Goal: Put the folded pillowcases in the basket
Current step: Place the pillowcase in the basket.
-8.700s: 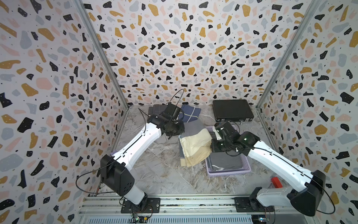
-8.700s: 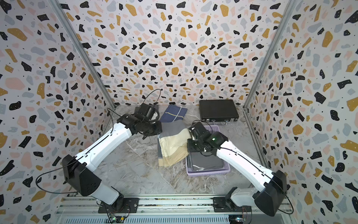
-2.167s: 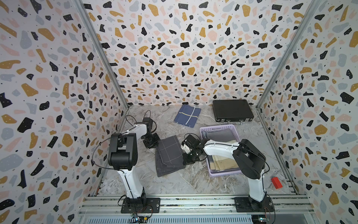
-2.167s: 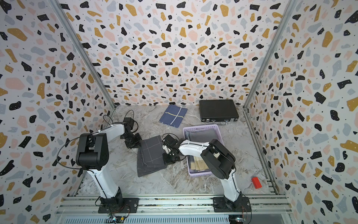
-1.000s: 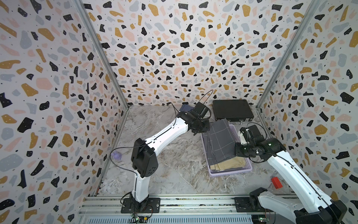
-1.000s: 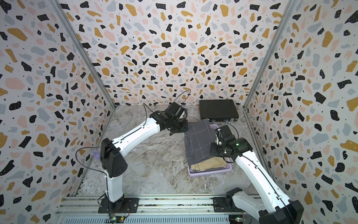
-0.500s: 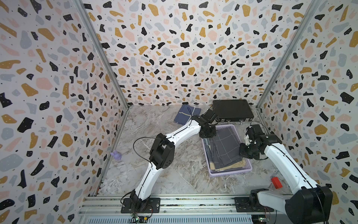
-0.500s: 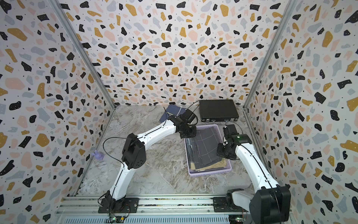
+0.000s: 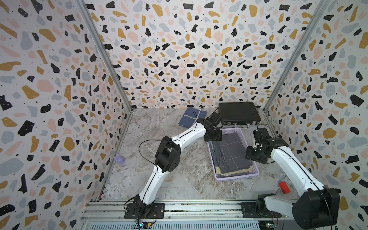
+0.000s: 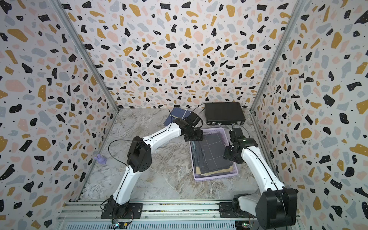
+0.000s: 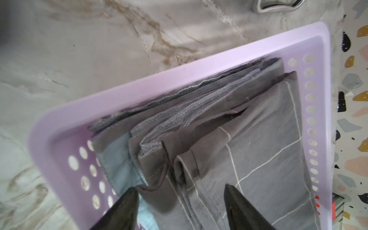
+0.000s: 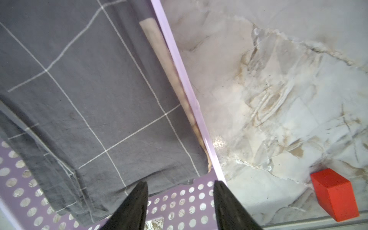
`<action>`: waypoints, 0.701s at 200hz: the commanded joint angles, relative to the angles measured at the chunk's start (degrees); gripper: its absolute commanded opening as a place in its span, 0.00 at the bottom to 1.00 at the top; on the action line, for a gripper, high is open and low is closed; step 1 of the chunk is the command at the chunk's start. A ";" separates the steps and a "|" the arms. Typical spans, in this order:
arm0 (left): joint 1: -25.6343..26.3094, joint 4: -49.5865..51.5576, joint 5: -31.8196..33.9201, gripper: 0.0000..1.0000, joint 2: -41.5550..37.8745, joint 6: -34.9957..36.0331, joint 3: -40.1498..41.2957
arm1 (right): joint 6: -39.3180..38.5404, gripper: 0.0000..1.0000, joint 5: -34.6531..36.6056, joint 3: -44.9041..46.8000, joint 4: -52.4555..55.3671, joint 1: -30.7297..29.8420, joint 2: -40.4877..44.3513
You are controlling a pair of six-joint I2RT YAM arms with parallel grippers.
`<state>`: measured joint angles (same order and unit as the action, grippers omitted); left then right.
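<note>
While both arms hang over the basket (image 9: 237,177), the folded pillowcase (image 9: 232,153) lies flat inside it. It is dark grey with a thin white grid, and it sits on a beige cloth (image 12: 164,59) that peeks out at the near end. The basket sits on the marble table (image 9: 169,179), right of centre, just near of the black case (image 9: 239,115). Left gripper (image 11: 180,191) at the basket's far left corner, jaws spread, nothing pinched; a loose fold edge lies close to one fingertip. Right gripper (image 12: 180,185) at the basket's right side, jaws spread too, empty, over perforated lavender plastic beside the pillowcase edge. Blue folded cloth (image 9: 192,119) far, left of the case. Red block (image 9: 284,187) near right. Small purple thing (image 9: 119,159) by the left wall.
</note>
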<state>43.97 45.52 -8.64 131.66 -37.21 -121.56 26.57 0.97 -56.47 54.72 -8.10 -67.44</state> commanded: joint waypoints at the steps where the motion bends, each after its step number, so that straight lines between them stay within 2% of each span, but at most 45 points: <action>1: -1.11 -0.20 0.73 0.78 -7.45 3.10 0.53 | 1.37 0.55 0.63 -0.50 -1.05 0.17 4.01; 36: -6.78 0.13 1.83 0.76 -9.53 4.63 3.00 | 2.38 0.38 -5.97 1.59 -6.40 -0.51 0.03; 79: -16.97 1.99 -2.03 0.72 -4.05 7.21 0.71 | 4.16 0.32 -11.15 6.93 -16.13 -1.96 -6.93; 106: -20.65 5.55 -4.57 0.71 3.42 9.06 -8.22 | 4.45 0.36 -11.35 8.25 -18.34 -2.85 -12.96; 121: -21.46 7.04 -4.63 0.70 8.21 10.02 -15.17 | 3.89 0.42 -16.47 8.43 -20.01 -2.82 -16.45; 140: -22.18 8.13 -4.86 0.68 14.56 10.40 -24.80 | 3.58 0.43 -21.36 8.30 -21.53 -2.81 -17.76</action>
<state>21.12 51.00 -11.49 142.02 -29.23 -136.35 30.22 -12.60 -48.31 36.03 -10.52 -83.92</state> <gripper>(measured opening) 0.687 0.429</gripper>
